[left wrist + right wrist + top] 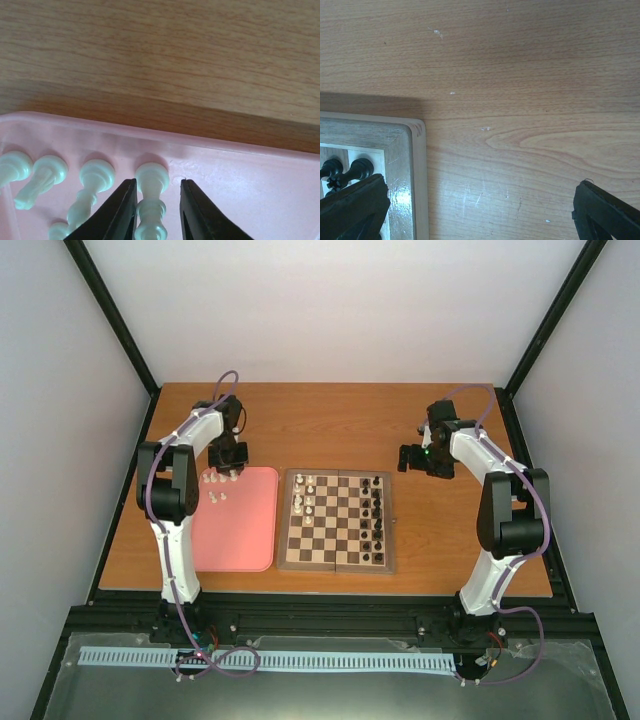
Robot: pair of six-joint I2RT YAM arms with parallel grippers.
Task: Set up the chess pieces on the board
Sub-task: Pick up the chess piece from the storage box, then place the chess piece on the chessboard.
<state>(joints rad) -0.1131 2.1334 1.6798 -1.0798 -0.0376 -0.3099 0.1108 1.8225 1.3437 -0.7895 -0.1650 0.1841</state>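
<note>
Left gripper (157, 186): positioned over the far edge of the pink tray (240, 175); fingers apart, not clamped.
Piece at the fingers: one white chess piece (151, 182) sits between the two black fingers (120, 210), its broad end toward the tray's far wall.
Clearance: the finger on the left of the wrist view is touching or just beside the piece. A strip of pink tray shows between the piece and the other finger.
Neighbouring pieces: more white pieces (92, 175) lie in a row along the same wall, to the left in the wrist view and outside the fingers.
Board (336, 562): at the middle of the table (330, 420), just beside the tray on its right. White pieces occupy its left columns, black pieces (377, 510) its right columns.
Right gripper (480, 185): held over bare table beside the board's far right corner; fingers wide apart, with the board's frame edge and wood grain showing between them.
Right wrist view, detail: the board's corner frame and two black pieces show beside the finger on the left.
</note>
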